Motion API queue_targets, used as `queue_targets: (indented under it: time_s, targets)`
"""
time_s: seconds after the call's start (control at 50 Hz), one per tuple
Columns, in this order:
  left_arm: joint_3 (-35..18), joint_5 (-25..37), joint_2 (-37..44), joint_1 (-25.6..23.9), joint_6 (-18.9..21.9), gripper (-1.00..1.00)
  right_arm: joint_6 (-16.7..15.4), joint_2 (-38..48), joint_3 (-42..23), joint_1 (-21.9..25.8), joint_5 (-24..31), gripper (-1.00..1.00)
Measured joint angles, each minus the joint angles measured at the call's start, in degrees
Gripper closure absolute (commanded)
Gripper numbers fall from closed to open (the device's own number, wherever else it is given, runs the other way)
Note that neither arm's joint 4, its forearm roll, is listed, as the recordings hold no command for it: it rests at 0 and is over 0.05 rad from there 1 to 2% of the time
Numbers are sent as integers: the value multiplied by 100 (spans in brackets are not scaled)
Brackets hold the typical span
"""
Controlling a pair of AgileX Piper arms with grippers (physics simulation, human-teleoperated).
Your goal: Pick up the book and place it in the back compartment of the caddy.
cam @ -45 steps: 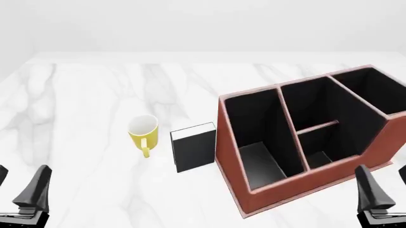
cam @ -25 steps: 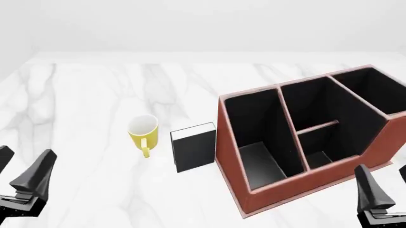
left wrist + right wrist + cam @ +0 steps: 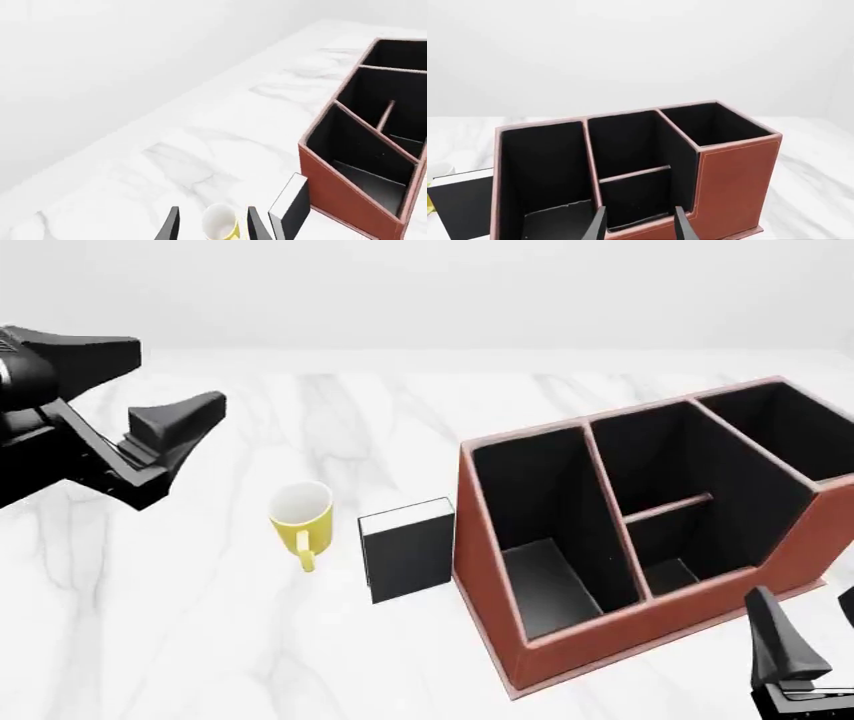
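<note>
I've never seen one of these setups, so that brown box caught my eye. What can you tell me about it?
The caddy is a large reddish-brown box that looks like leather, lined in black. Thin dividers split it into long cells and, in the middle strip, two short ones. Its side walls slope from a tall end to a low end. It sits on the white marble table, open and empty, with a black book right beside it.

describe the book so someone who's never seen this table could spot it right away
Find the big reddish-brown caddy on the white marble table. Just left of its far left corner stands the book, small and thick, with a black cover and white page edges. Its other neighbour, farther left, is a round yellow mug; the book is boxy and black.
</note>
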Motion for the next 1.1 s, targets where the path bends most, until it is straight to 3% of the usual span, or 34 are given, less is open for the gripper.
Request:
queue_targets:
  time_s: [0.22, 0.46, 0.94, 1.1]
  targets:
    - [-1409, 977, 1361, -652, 489, -100, -22, 0, 3, 17, 3, -100]
    - [-2131, 1719, 2314, -1171, 530, -100, -35, -1, 5, 30, 4, -100]
    - [-2210, 1553, 3575, -1740, 272, -100, -19, -1, 7, 50, 19, -100]
    - [-2139, 1391, 3880, -1767, 417, -100, -28, -1, 7, 55, 19, -100]
